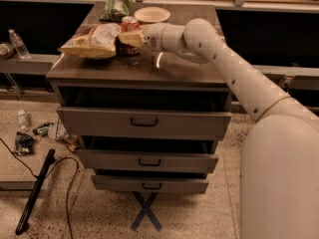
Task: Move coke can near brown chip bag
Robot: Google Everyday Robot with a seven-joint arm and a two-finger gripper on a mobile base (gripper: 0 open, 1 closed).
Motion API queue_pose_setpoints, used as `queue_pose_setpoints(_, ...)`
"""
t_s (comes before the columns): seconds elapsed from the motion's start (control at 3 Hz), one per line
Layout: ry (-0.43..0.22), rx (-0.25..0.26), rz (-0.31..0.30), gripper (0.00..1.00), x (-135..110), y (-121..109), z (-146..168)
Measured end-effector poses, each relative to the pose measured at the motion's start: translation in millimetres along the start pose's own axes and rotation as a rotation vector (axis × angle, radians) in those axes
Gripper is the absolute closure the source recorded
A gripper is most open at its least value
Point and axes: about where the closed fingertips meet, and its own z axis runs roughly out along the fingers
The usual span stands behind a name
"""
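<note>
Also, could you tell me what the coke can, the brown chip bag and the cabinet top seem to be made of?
Coke can: likely painted metal, silvery rim. Brown chip bag: thin glossy film, puffy and crinkled. Cabinet top: smooth, semi-glossy, perhaps laminate; it mirrors light. The gripper sits at the can, beside the bag.

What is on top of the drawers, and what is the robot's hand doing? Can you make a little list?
hand: opening at the coke can, over the cabinet top
coke can: upright, not held, right beside the brown chip bag
brown chip bag: lying on the left side of the top
white bowl: behind the can, apart from it
green bag: at the back, left of the bowl
cabinet: three drawers, each pulled out a little
</note>
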Motion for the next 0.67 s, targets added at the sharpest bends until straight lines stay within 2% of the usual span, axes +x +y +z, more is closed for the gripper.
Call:
queue_pose_setpoints(0.33, -0.006, 0.044, -0.001, 0.0, -9, -3, -21)
queue_pose_setpoints(0.67, 0.015, 0.131, -0.017, 0.0, -14, -14, -56)
